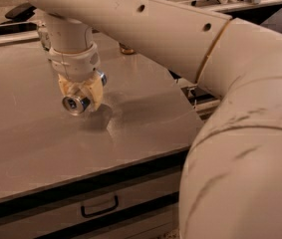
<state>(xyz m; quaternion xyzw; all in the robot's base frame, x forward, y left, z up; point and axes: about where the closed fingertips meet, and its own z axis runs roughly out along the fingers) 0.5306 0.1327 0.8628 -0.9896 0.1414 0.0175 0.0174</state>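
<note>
Over the left part of the counter [26, 143], the gripper [82, 98] hangs just above the surface. Its yellowish fingers [95, 89] are closed around a drink can [74, 104], which lies sideways between them with one round end turned toward the camera.

The fingers press on the curved wall of the can, so I judge that it could turn or slip out if the hold is weak. It would then fall on the smooth counter and could roll toward the front edge, above the drawer handle [99, 206]. If the hold is too strong, the thin wall could be dented instead.

How far the can is from the counter is hard to judge; only the shadow [100, 122] under it gives a hint. I cannot tell whether the can is full or empty.

At the back left, a second can [42, 37] is mostly hidden behind the wrist. Further right, only the bottom of another can [126, 49] shows under the arm [155, 19]. The arm's large body covers the right side of the picture.
</note>
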